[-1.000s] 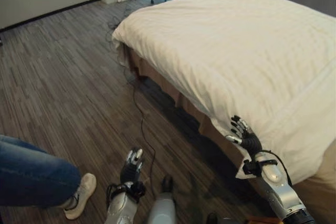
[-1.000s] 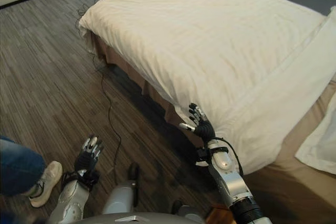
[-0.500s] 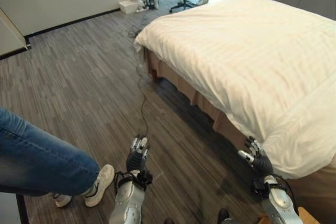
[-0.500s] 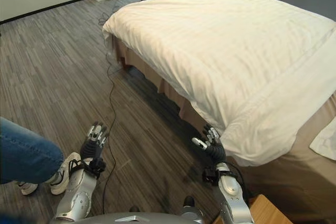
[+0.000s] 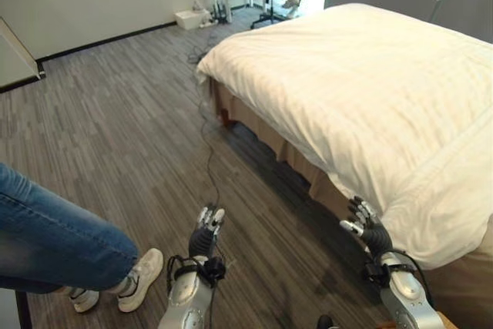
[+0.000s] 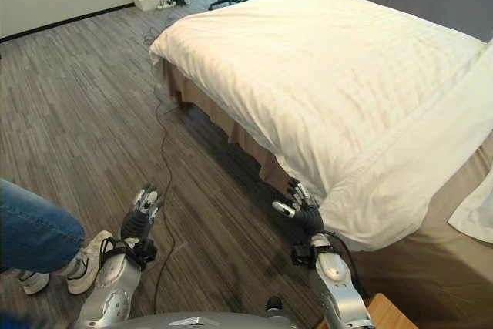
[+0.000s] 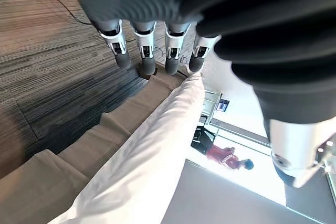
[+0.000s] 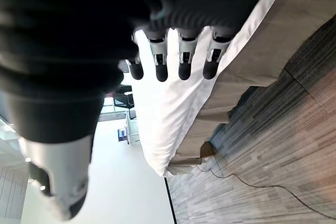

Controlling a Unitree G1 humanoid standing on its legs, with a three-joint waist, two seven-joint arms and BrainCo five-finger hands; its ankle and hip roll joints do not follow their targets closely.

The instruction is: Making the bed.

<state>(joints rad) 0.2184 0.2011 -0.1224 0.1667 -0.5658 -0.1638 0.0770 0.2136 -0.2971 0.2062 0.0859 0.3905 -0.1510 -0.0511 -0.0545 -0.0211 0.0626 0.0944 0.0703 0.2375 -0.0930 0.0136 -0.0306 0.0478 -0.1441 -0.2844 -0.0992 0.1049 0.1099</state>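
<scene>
Your bed (image 5: 323, 152) runs across the right of the head views, its white duvet (image 6: 339, 90) spread smooth on top and hanging over the near corner above the tan skirt (image 6: 231, 132); the wood-grain floor (image 5: 115, 129) lies to the left; a person's jeans-clad leg (image 5: 54, 240) and white shoe (image 5: 139, 279) stand at your lower left; your right hand (image 6: 302, 209) hovers just beside the duvet's hanging corner, fingers (image 8: 184, 56) straight and holding nothing; your left hand (image 5: 205, 233) hangs over the floor, well apart from the bed, fingers straight, empty.
</scene>
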